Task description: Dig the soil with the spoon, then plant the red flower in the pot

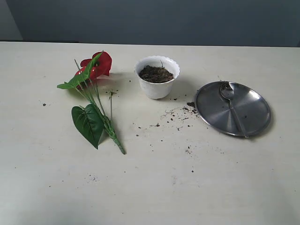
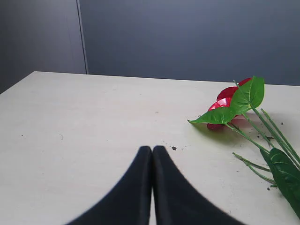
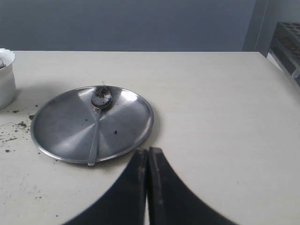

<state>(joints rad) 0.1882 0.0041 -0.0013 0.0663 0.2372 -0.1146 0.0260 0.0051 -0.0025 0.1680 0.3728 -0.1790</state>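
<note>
The white pot (image 1: 157, 77) stands upright at the table's middle back, holding dark soil (image 1: 156, 73); its edge shows in the right wrist view as the pot (image 3: 5, 77). The spoon (image 1: 230, 104) lies on a round steel plate (image 1: 253, 112), bowl end toward the back, with a little soil in its bowl; in the right wrist view the spoon (image 3: 97, 123) rests the same way. The red flower (image 1: 96, 96) lies flat left of the pot, and the left wrist view catches the red flower (image 2: 227, 101) too. Left gripper (image 2: 152, 150) and right gripper (image 3: 148, 152) are both shut and empty, off the exterior view.
Loose soil specks (image 1: 180, 113) are scattered between the pot and the steel plate (image 3: 131, 126), with a few more toward the front. A dark rack (image 3: 287, 42) stands past the table's far right corner in the right wrist view.
</note>
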